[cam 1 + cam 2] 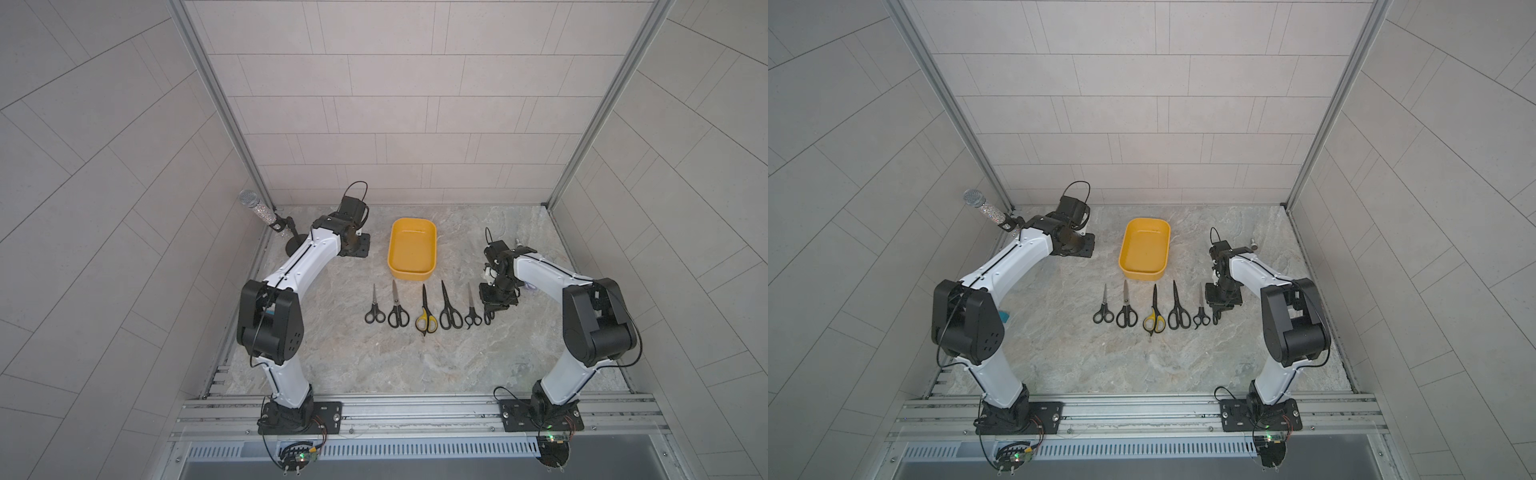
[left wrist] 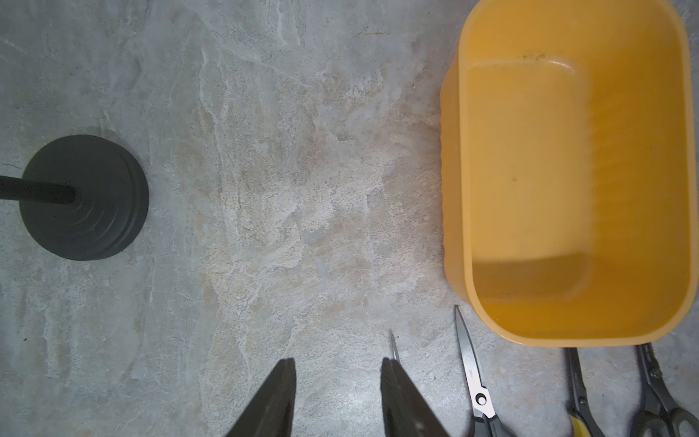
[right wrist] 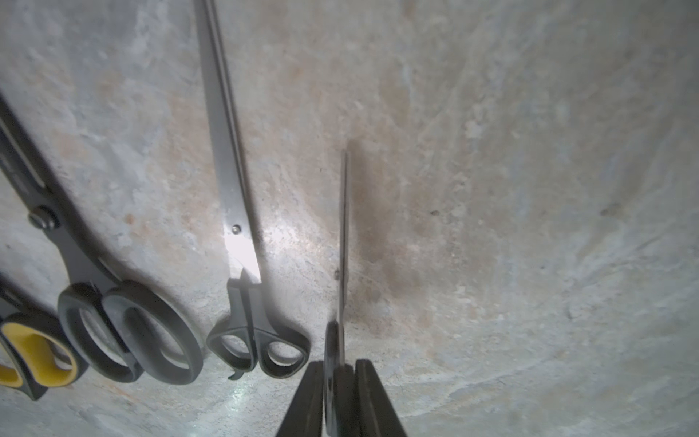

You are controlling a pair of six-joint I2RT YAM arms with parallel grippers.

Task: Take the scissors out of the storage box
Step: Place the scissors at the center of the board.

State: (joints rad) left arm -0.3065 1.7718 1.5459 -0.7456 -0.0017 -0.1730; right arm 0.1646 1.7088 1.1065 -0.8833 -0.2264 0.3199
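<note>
The mustard-yellow storage box [image 1: 411,275] [image 1: 1143,273] [image 2: 452,189] stands empty at mid-table. In front of it several scissors lie in a row, blades toward the box: black-handled pairs [image 1: 375,309] [image 1: 398,311] [image 1: 450,313] [image 1: 472,311] and a yellow-and-black pair [image 1: 426,322] [image 3: 34,352]. At the row's right end my right gripper [image 1: 490,308] [image 3: 338,363] is shut on the handle of one more small pair [image 3: 344,227], held on edge with its blade low over the table. My left gripper [image 1: 354,243] [image 2: 338,365] hangs open and empty left of the box.
A glittery microphone [image 1: 259,208] leans on a stand with a round black base [image 2: 83,196] at the back left, close to my left arm. Tiled walls close the table on three sides. A metal rail [image 1: 415,409] runs along the front.
</note>
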